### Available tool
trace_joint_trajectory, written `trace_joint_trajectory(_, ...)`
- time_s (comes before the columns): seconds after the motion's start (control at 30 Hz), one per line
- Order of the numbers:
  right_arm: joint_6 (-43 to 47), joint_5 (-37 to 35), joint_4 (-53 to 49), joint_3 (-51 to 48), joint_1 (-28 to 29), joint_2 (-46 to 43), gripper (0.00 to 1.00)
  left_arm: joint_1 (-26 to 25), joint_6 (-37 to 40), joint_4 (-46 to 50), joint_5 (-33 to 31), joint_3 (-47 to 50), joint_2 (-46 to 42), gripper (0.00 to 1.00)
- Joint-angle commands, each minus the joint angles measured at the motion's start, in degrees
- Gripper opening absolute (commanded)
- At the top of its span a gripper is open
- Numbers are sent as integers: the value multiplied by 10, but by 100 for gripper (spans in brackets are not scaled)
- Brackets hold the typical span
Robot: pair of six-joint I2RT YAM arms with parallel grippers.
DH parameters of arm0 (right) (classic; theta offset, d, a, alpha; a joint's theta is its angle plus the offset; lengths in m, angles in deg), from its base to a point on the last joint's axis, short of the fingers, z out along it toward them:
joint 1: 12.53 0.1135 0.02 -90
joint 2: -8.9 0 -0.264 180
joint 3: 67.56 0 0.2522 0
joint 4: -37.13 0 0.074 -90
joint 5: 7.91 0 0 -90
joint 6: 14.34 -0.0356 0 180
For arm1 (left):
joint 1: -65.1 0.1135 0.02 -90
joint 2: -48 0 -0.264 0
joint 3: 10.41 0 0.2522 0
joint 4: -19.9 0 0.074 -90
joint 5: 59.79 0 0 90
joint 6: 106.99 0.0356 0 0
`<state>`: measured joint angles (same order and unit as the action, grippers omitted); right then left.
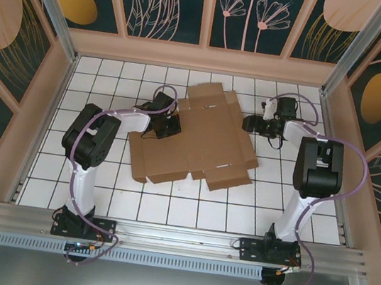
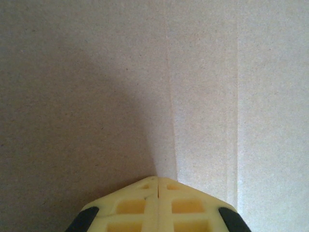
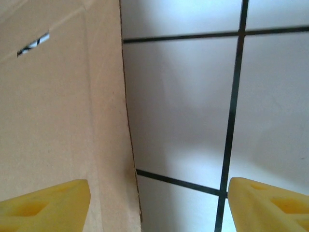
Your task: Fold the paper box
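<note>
On the white tiled counter, the box is lying unfolded as a flat brown sheet, sitting about midway between the two arms and a little toward the far side, with its flaps spreading outward. At the sheet's left edge, the left hand is reaching in over the cardboard. From the left wrist view, that hand is showing its two yellow fingertips pressed flat together with no gap between them, so it is fully closed and is gripping nothing visible. It is pointing at bare cardboard just beside a long crease; whether the tips are actually touching the sheet I cannot tell. At the sheet's right edge, the right hand is hanging low beside the box. From the right wrist view, that hand is standing wide open, with its fingers set far apart and nothing clamped between them. One finger is sitting over the cardboard and the other is sitting over bare tile, so the sheet's cut edge is running up through the gap. A small slit is showing in the cardboard at the upper left of that view, and dark grid lines are crossing the tile to the right.
</note>
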<state>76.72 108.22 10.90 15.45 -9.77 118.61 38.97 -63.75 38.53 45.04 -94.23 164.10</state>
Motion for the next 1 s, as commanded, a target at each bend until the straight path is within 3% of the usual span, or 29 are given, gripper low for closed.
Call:
trace_joint_trajectory(0.0, 9, 72, -16, 15, 11, 20, 68, 4, 5, 20, 0, 17, 14, 0)
trace_joint_trajectory(0.13, 8, 94, -23, 24, 22, 52, 56, 4, 4, 17, 3, 19, 15, 0)
trace_joint_trajectory(0.23, 10, 106, -28, 31, 31, 69, 39, 4, 3, 14, 5, 21, 15, 0)
trace_joint_trajectory(0.37, 16, 59, -29, 35, 43, 60, 25, 4, 4, 14, 2, 22, 15, 0)
trace_joint_trajectory(0.53, 40, -87, -36, 33, 74, 23, 11, 4, 1, 12, -1, 22, 12, 0)
trace_joint_trajectory(0.8, 101, -509, 15, -20, 204, 6, 6, 4, -9, 7, 2, 25, 11, 0)
trace_joint_trajectory(0.9, 144, -604, 51, -39, 249, 27, 6, 4, -13, 5, 8, 26, 13, 0)
trace_joint_trajectory(0.97, 150, -619, 55, -37, 260, 35, 6, 4, -14, 5, 10, 26, 15, 0)
